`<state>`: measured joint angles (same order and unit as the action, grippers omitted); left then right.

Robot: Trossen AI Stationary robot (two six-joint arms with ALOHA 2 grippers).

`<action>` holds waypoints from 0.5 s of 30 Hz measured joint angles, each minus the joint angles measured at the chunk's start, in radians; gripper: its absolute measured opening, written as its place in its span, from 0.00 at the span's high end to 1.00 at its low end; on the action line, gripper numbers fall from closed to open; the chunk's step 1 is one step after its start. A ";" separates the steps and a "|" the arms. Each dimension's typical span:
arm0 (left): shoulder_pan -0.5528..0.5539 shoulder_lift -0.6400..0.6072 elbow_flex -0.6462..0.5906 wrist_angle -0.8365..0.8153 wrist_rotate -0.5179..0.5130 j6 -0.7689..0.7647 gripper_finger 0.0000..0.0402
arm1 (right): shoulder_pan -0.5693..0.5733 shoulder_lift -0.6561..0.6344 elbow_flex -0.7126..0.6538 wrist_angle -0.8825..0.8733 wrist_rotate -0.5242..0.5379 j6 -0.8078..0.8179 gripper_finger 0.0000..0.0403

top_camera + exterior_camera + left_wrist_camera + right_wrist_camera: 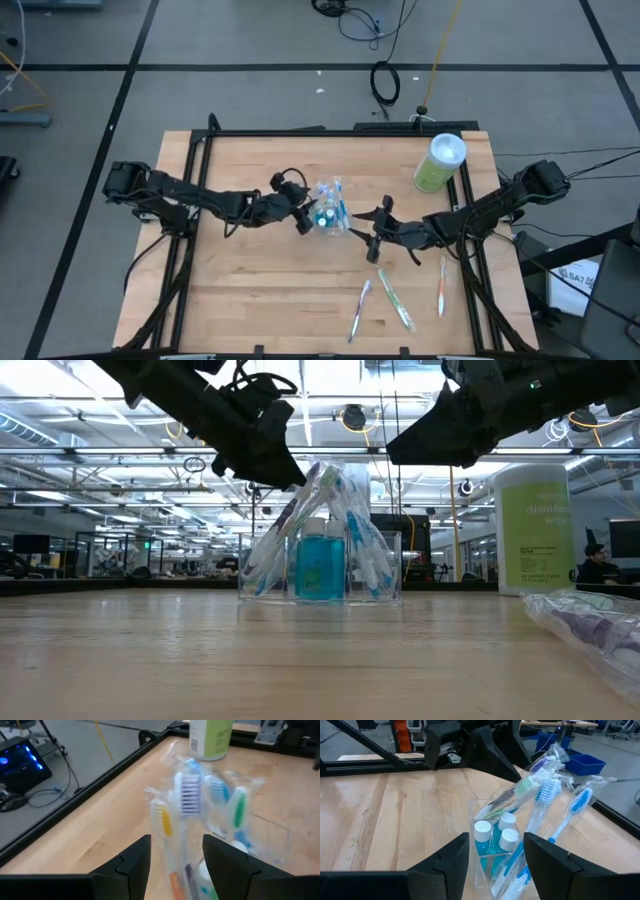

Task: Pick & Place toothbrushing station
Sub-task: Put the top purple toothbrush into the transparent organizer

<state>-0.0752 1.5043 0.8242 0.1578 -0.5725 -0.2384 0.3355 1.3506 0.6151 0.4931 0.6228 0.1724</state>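
Dark left gripper (303, 220) sits at 9 o'clock of the clear cup (328, 214), fingers spread wide w/ wrapped toothbrushes (186, 800) between them – no contact visible. Cup stands mid-table, holding brushes & white-capped teal bottles (492, 836). Right gripper (374, 243) at 4 o'clock of it – fingers apart, holding nothing; three loose brushes (392, 297) at table's 5 o'clock.

Clear glossy plastic cup (492, 845) and film-wrapped toothbrushes (555, 795) stand on a smooth, matt wooden table (250, 280).
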 joint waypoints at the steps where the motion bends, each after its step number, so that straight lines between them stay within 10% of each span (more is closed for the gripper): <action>1: 0.004 0.000 0.000 -0.007 0.000 -0.002 0.54 | 0.000 0.000 0.000 -0.002 0.000 0.002 0.55; 15: 0.006 0.000 0.000 -0.015 0.078 -0.007 0.90 | 0.000 0.000 0.000 -0.013 0.000 -0.005 0.55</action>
<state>-0.0693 1.5047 0.8242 0.1426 -0.4945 -0.2451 0.3355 1.3506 0.6151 0.4805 0.6228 0.1670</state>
